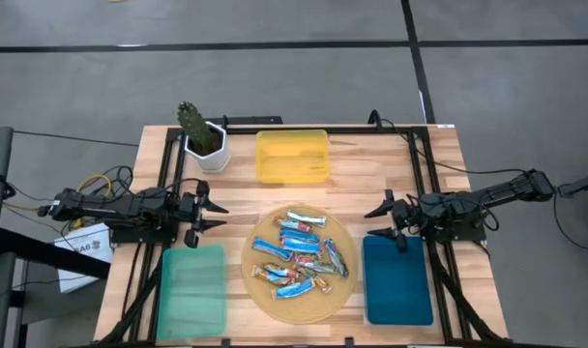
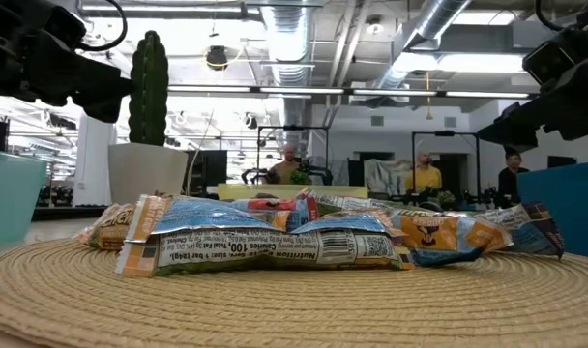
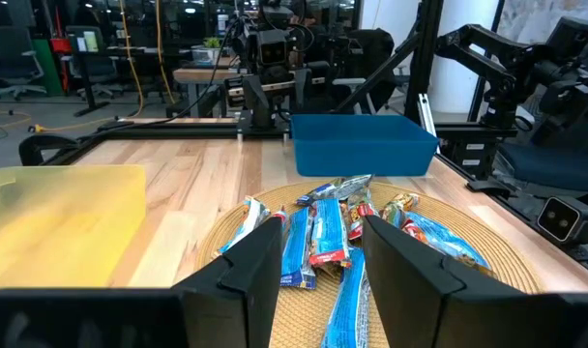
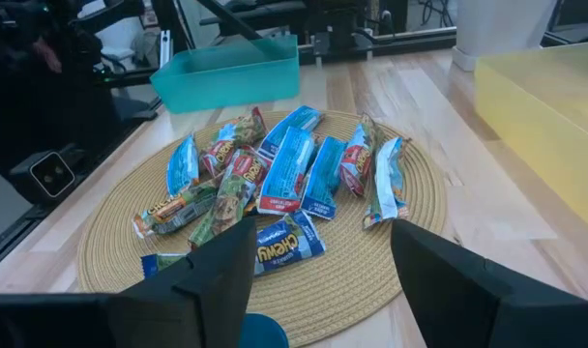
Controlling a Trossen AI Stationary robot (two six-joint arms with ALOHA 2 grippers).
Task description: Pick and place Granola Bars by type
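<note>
Several granola bars (image 1: 299,256) in blue-white, blue-and-red and brownish-gold wrappers lie in a loose heap on a round woven mat (image 1: 265,300) in the middle of the table. My left gripper (image 1: 217,216) hovers open at the mat's left side, pointing level toward the heap (image 3: 338,227). My right gripper (image 1: 373,222) hovers open at the mat's right side, tipped slightly down toward the bars (image 4: 275,179). Nothing sits between the fingers of either one. In the low view the bars (image 2: 275,237) overlap one another flat on the mat.
A yellow tray (image 1: 292,156) stands behind the mat, a green tray (image 1: 191,288) at the near left and a blue tray (image 1: 397,280) at the near right. A cactus in a white pot (image 1: 203,135) stands at the far left. A black frame borders the table.
</note>
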